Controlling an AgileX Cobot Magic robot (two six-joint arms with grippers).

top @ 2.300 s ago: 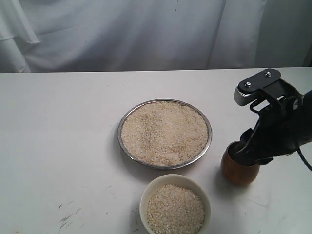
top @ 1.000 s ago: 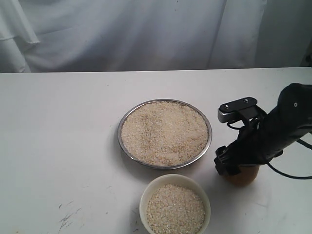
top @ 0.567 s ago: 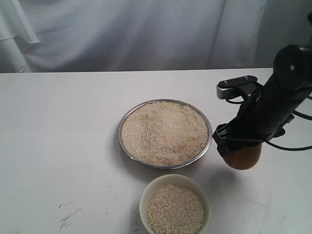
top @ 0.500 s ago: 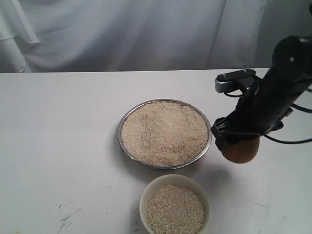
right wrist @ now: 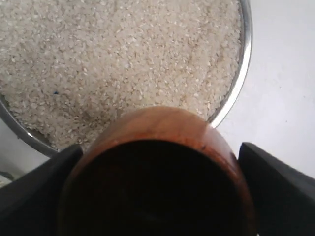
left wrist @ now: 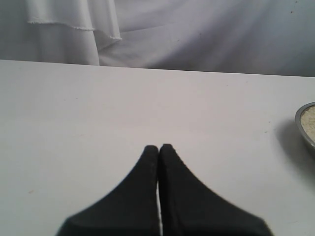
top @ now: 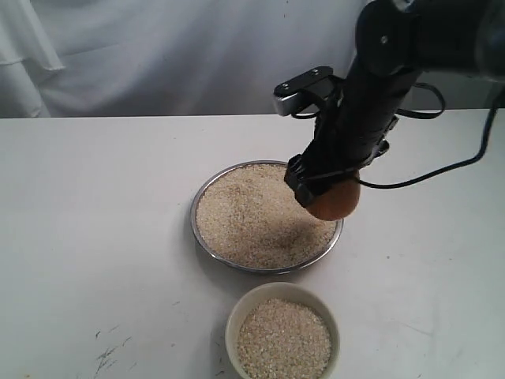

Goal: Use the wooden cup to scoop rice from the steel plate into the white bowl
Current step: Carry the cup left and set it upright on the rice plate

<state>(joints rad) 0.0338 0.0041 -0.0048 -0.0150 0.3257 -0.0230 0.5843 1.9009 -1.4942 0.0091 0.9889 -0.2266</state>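
- Your right jaws grip the wooden cup [right wrist: 157,172] across its widest part, one jaw on each side of the barrel; the mouth faces the wrist camera and the inside looks dark and empty
- Expect the cup to be light and rigid, but the polished, rounded wood is probably slippery, so a hold on the belly could let it twist or slide when it ploughs into grain; keep the jaws square on opposite sides, near the mouth if you take hold again
- The cup [top: 331,199] hangs over the right side of the steel plate [top: 193,229], low above the rice [top: 252,213]; you cannot tell from here whether the base touches the grains
- The rice is a loose, pale beige heap filling the plate nearly to its thin rim; it will likely flow and spill at any sharp tilt, so judge the scoop as a slow, shallow one
- The plate looks thin and shiny and may skid on the bench [top: 95,237] if the cup pushes sideways
- The white bowl [top: 229,328] sits just in front of the plate, apart from it, thick-rimmed and already holding rice
- Your left jaws are pressed together on nothing, above bare bench with the plate's edge [left wrist: 306,129] off to one side
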